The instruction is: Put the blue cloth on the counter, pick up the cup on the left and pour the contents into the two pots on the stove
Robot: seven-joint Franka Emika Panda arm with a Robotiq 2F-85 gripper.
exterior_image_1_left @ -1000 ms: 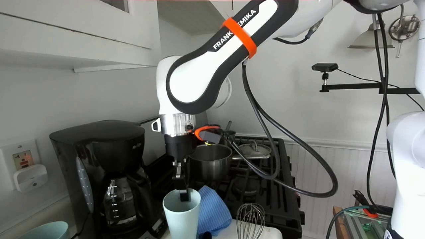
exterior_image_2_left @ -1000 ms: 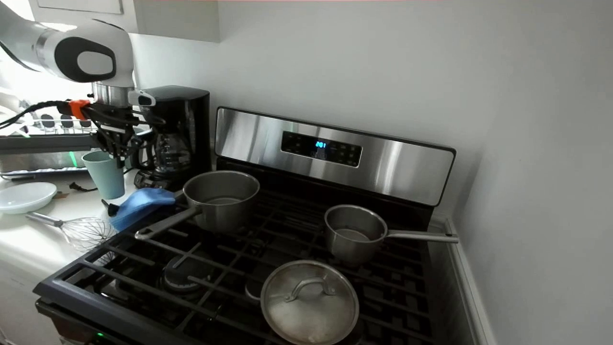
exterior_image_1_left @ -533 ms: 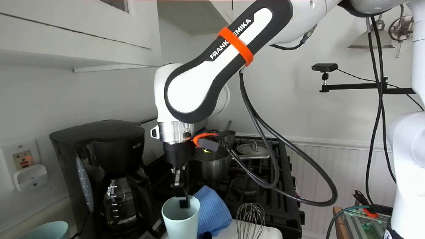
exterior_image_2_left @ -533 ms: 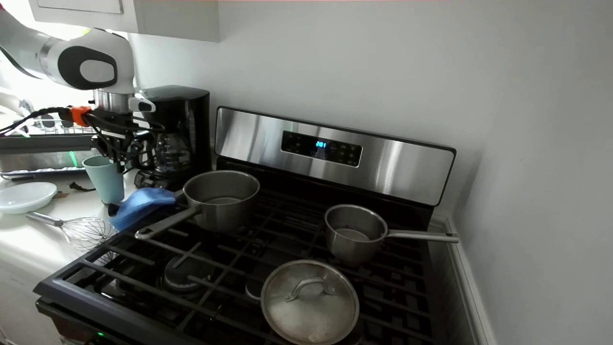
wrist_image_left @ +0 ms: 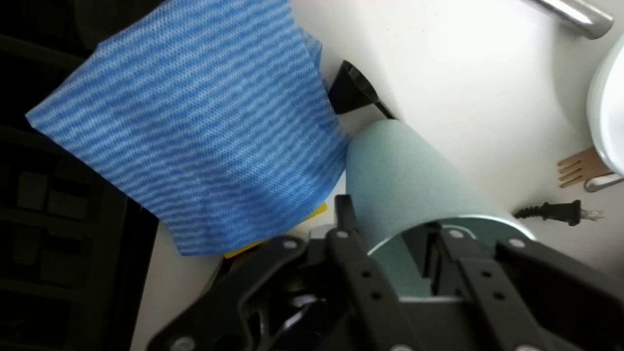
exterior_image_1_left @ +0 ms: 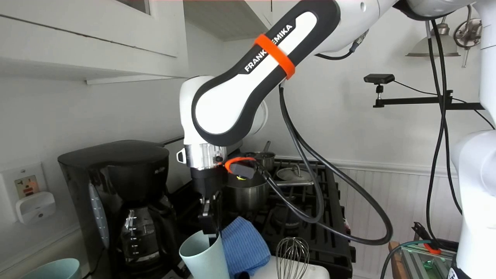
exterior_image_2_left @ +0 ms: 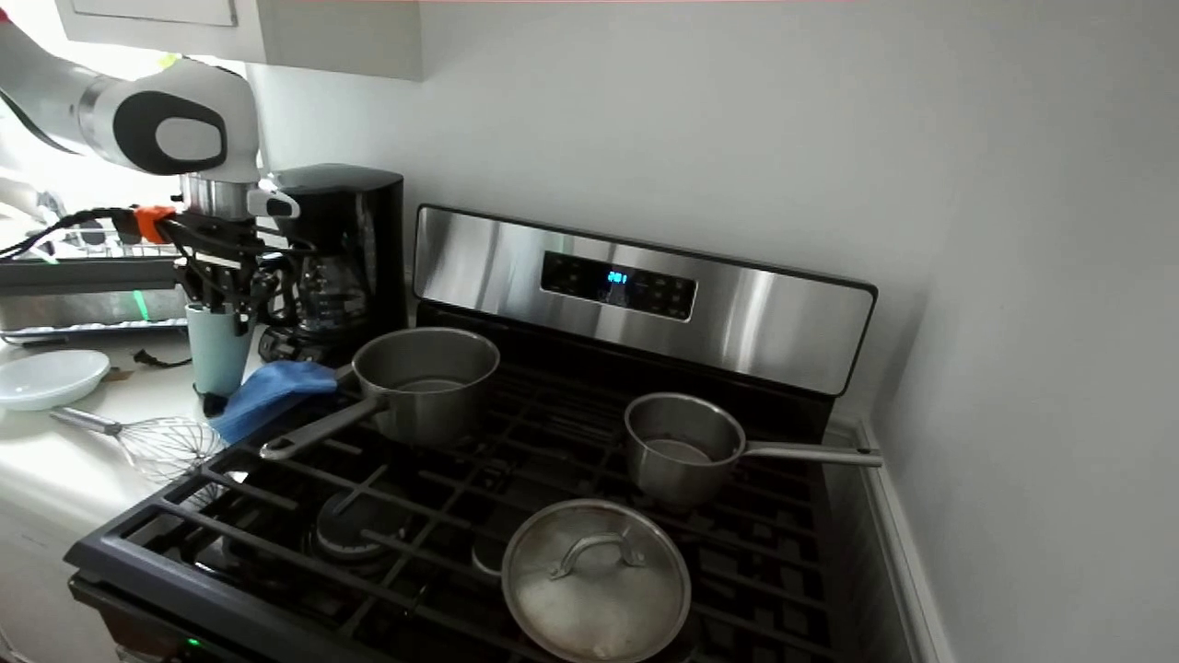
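The claw [wrist_image_left: 388,225] is at the cup [wrist_image_left: 404,178], jaws spread loose, one finger [wrist_image_left: 431,243] inside the rim, the other outside. Can't tell if either touches. Cup's kinda tilted, blue cloth [wrist_image_left: 204,126] right beside it.

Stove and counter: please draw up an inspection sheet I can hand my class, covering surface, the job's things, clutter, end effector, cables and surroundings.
Surface: pale counter beside the black stove.
Job's things: blue cloth beside the cup, overlapping the stove's edge in the wrist view; cup tilted in an exterior view, contents not visible; large pot and small pot uncovered on the stove.
Clutter: whisk, white dish, black scoop, fork, lid, coffee maker.
End effector: open, one jaw inside the cup, one outside.
Cables: robot cable hangs in a loop; loose plug on the counter.
Surroundings: cupboard above, wall outlet near the coffee maker.
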